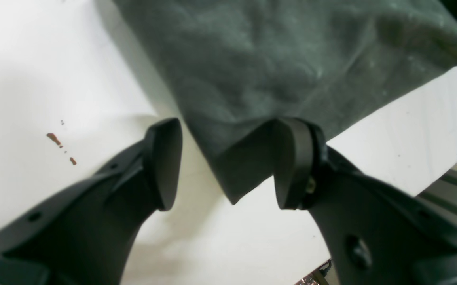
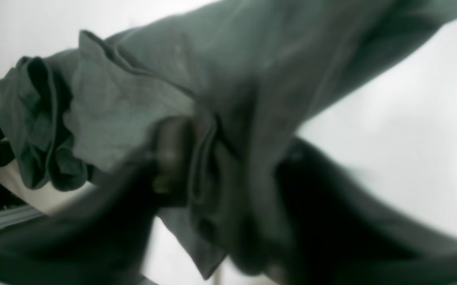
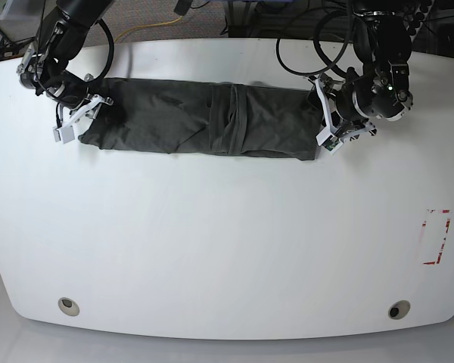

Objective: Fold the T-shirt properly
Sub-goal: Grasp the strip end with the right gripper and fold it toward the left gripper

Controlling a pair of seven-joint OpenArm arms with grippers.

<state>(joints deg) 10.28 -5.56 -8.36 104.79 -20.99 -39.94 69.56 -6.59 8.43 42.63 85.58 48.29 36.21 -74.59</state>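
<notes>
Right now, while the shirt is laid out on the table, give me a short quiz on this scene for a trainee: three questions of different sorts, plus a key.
1. True or false: the T-shirt is crumpled into a ball at the near edge of the table.
2. Pick one: in the left wrist view, what sits between the open fingers of the left tool? A) a corner of the T-shirt B) a red pen C) nothing
3. Fill in: the red marking on the table lies on the ___ arm's side.

Key: 1 false, it lies stretched out as a long band between the two arms; 2 A; 3 left.
</notes>
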